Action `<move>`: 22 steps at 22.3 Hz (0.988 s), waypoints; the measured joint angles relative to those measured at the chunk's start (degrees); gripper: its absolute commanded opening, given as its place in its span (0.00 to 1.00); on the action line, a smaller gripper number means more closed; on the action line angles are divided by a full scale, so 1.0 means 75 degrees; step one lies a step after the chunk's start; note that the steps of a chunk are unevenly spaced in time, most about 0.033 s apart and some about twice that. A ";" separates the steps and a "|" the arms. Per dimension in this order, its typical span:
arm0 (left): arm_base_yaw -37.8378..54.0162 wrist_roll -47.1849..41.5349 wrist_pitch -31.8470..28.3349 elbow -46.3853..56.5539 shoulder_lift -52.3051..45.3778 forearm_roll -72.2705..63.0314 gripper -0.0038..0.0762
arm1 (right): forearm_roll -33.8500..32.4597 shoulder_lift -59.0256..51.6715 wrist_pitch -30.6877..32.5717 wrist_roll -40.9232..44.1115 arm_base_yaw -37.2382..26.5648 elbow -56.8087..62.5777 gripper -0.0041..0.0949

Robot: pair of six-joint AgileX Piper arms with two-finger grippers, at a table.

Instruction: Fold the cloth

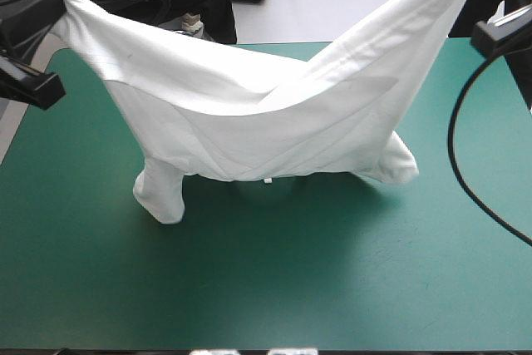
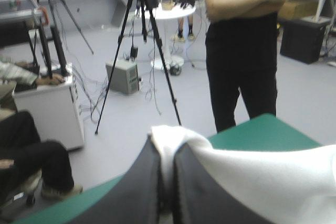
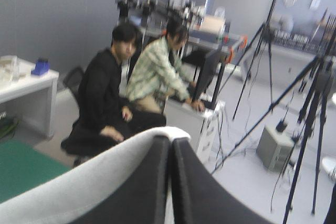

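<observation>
High view has the T-shirt (image 1: 249, 114) strung up over the far half of the table, white and creased. It is pulled taut from one corner at the far left to another at the far right and sags in the middle. Two drooping ends reach down to the teal-green cover (image 1: 291, 288), one at the left and one at the right; the rest hangs clear above its own shadow. A small tab (image 1: 268, 180) shows at the middle of the lower edge, too small to read. The left gripper (image 2: 167, 146) is pinched nearly closed on a bunched corner, fabric draped over one of its black fingers (image 2: 210, 192). The right gripper (image 3: 170, 141) is likewise clamped on its corner.
</observation>
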 measured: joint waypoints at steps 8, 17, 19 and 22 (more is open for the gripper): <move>0.0000 0.1435 -0.1376 -0.1421 -0.0061 -0.1153 0.03 | 0.0085 -0.0087 -0.1988 -0.0189 0.0000 -0.1083 0.02; 0.0000 0.1355 -0.3005 -0.1537 0.0787 -0.0591 0.03 | 0.0279 0.0753 -0.3111 0.0060 0.0000 -0.1117 0.02; 0.0000 0.1151 -0.3200 -0.1537 0.1219 -0.0359 0.03 | 0.0279 0.1119 -0.3184 0.0195 0.0000 -0.1117 0.02; 0.0000 0.0736 -0.3684 -0.1511 0.1896 0.0169 0.03 | 0.0279 0.1755 -0.3369 0.0368 0.0000 -0.1093 0.02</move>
